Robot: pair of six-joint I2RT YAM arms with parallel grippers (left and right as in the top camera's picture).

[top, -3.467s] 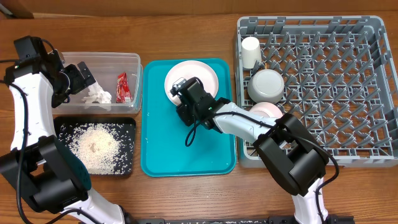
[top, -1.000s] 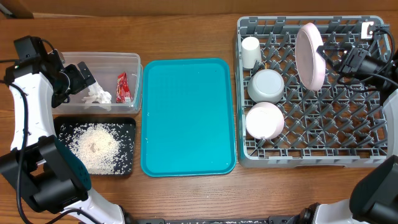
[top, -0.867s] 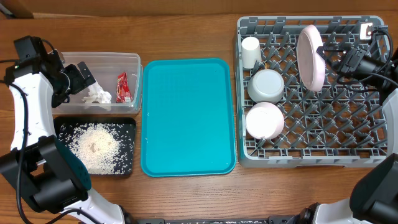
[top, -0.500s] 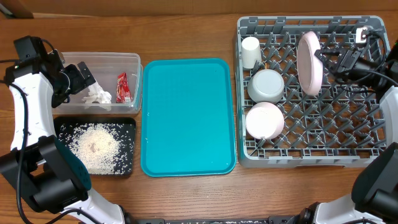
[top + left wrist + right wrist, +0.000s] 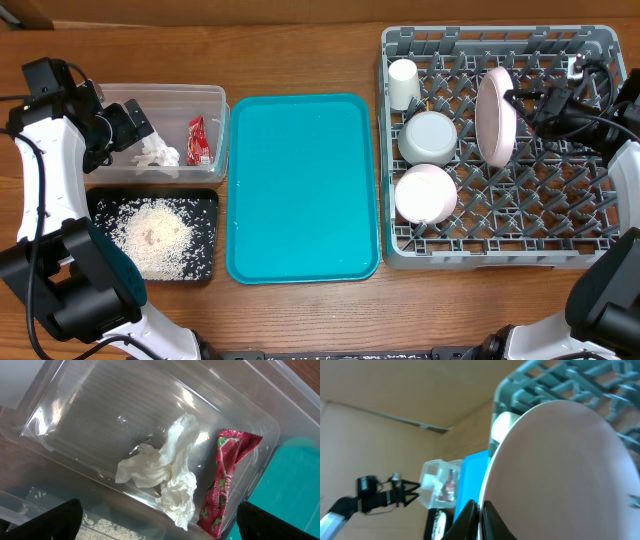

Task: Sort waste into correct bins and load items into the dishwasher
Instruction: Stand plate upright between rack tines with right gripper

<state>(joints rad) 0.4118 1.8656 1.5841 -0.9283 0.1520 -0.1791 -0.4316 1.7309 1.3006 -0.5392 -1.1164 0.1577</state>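
Pinching the rim of the plate (image 5: 495, 118) with the right gripper (image 5: 519, 97), jaws closed thin on the edge. Holding that plate up on edge among the pegs in the upper middle of the rack (image 5: 500, 36), leaning a little, its broad face filling the right wrist view. Sitting left of it in the rack: the cup (image 5: 403, 83) near the back left corner, the grey bowl (image 5: 429, 137) just in front of the cup, and the pink bowl (image 5: 426, 193) in front of that, the two bowls nearly touching. Hanging over the tub (image 5: 170, 92) with the left gripper (image 5: 135, 120), fingertips (image 5: 55, 520) spread wide, gripping nothing. Lying on the tub floor: the tissue (image 5: 155, 155), crumpled, with the wrapper (image 5: 197, 140) just beside it. Lying heaped in the black tray (image 5: 205, 200), right in front of the tub: the rice (image 5: 152, 235). Resting flat between the tub and the rack: the teal tray (image 5: 300, 190).
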